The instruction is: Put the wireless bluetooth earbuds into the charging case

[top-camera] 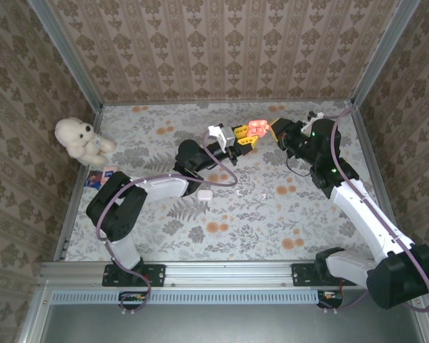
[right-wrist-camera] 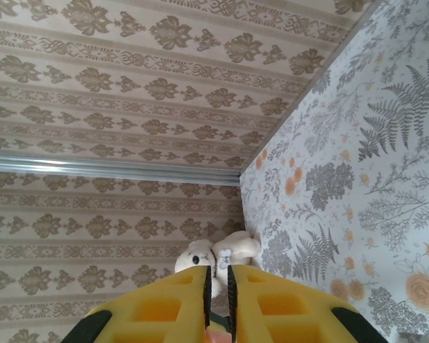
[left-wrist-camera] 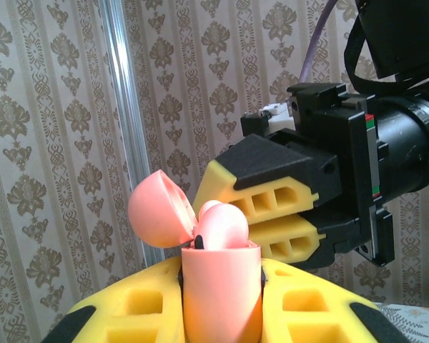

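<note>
The orange-red charging case [left-wrist-camera: 222, 300] stands upright with its lid [left-wrist-camera: 159, 212] flipped open to the left, and my left gripper [left-wrist-camera: 222, 289] is shut on its body. An orange-red earbud [left-wrist-camera: 225, 227] pokes up out of the case mouth, with a second rounded tip just behind it. My right gripper [left-wrist-camera: 225, 200] hovers right behind the bud, its yellow fingers [left-wrist-camera: 272, 196] slightly apart. From above, both grippers meet at the back of the table: left gripper [top-camera: 252, 133], case [top-camera: 257, 127], right gripper [top-camera: 272, 133]. The right gripper [right-wrist-camera: 217, 275] shows a thin slit with a bit of orange-red low between its tips.
A white case [top-camera: 205, 193] lies on the floral table near the left arm's elbow, with a tiny white piece [top-camera: 262, 193] to its right. A white teddy bear [top-camera: 80, 138] sits at the far left by the wall [right-wrist-camera: 200, 257]. A small blue and red item [top-camera: 96, 177] lies below it.
</note>
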